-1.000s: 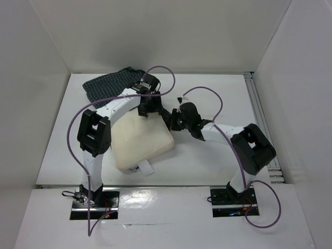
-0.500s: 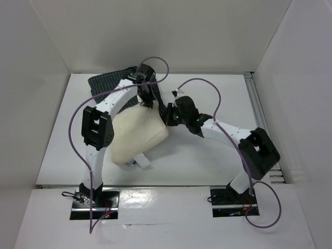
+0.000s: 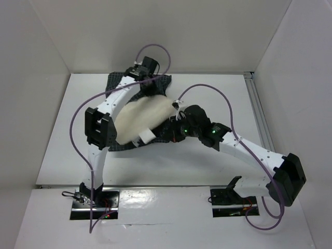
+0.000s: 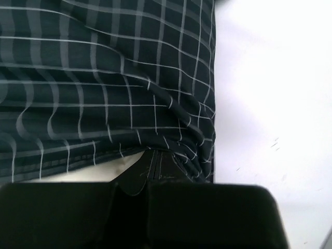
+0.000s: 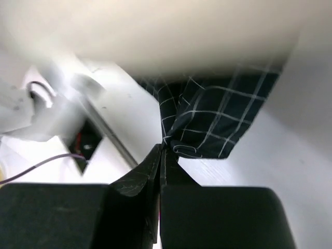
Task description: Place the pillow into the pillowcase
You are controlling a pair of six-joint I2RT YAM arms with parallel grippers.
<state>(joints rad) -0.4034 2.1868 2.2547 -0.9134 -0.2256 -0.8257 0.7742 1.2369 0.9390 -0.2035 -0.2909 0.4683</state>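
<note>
The soft cream-white rectangular pillow [image 3: 140,116] is held up over the white table [image 3: 218,98], left of centre, bunched into a rounded shape, with its small white tag [image 3: 147,136] at its near edge. The dark navy pillowcase with a fine light grid check [image 4: 104,78] shows at the pillow's far end and along its near edge. How much of the pillow is inside the cloth cannot be told.

Left gripper [image 4: 155,160]: fingers clenched on a fold of the pillowcase at its far right corner, with a sliver of cream pillow just beside the pinch. The left arm rises from its base, bends at the elbow left of the pillow, and reaches far back and to the right, over the pillow's far end.

Right gripper [image 5: 162,150]: fingers clenched on a hanging corner of the pillowcase, with the pillow directly above that corner in the wrist view. The right arm runs out low to the right from its base, folds back at the elbow, and extends leftward to the pillow's near right edge.

Changes from one second ago:
- The pillow lay flat, nearer the front; it is now held up farther back and is compressed.
- The pillowcase lay crumpled at the far left, against the pillow's far end; it now shows along the near edge too.
- The left gripper has moved rearward.
- The right elbow has swung outward and the right arm is stretched longer.
</note>
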